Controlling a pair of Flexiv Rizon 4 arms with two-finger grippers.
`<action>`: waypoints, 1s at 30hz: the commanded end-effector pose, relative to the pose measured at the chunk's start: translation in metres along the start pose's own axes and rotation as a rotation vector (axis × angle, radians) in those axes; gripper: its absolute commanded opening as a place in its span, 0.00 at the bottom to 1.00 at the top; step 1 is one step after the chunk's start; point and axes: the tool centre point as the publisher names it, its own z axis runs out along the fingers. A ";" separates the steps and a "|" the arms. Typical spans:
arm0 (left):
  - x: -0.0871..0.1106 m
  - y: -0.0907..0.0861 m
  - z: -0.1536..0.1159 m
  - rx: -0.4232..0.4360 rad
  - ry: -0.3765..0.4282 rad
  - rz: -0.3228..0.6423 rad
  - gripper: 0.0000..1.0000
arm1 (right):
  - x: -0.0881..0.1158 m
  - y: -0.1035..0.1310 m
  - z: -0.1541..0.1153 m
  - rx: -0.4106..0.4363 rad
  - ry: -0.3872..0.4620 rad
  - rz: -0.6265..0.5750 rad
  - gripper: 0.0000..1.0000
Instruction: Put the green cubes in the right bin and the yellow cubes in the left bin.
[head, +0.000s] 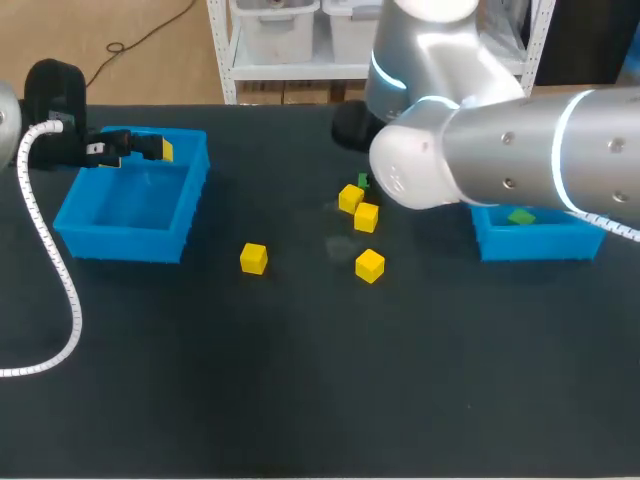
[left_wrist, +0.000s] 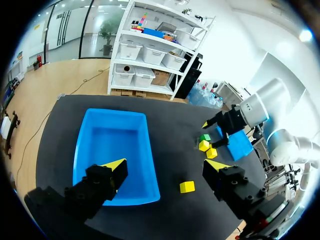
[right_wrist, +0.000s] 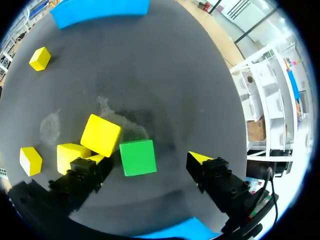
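Green cube (right_wrist: 137, 157) lies on the surface (right_wrist: 150, 75) under the right gripper (right_wrist: 150, 160), framed by its spread, released fingers. A yellow cube (right_wrist: 101, 135) sits just beside the green cube, nearly corner to corner. A clean grasp likely needs a straight descent centred on the green cube, fingers square to its faces, sparing that neighbour. The left gripper (left_wrist: 166, 165), released and empty, hangs well away from the green cube.

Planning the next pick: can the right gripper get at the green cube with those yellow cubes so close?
Probably yes. The right gripper is open over the green cube, which shows between its fingers. The nearest yellow cube sits close beside it, so one finger may nudge that.
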 end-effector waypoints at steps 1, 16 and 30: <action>0.001 0.003 0.000 0.015 -0.008 0.003 1.00 | -0.004 0.000 0.005 0.008 -0.003 0.012 0.40; 0.001 0.003 0.000 0.015 -0.008 0.003 1.00 | 0.017 -0.023 -0.048 0.139 -0.136 0.262 0.00; 0.001 0.003 0.000 0.015 -0.008 0.003 1.00 | 0.147 -0.029 -0.126 0.275 -0.377 0.783 0.00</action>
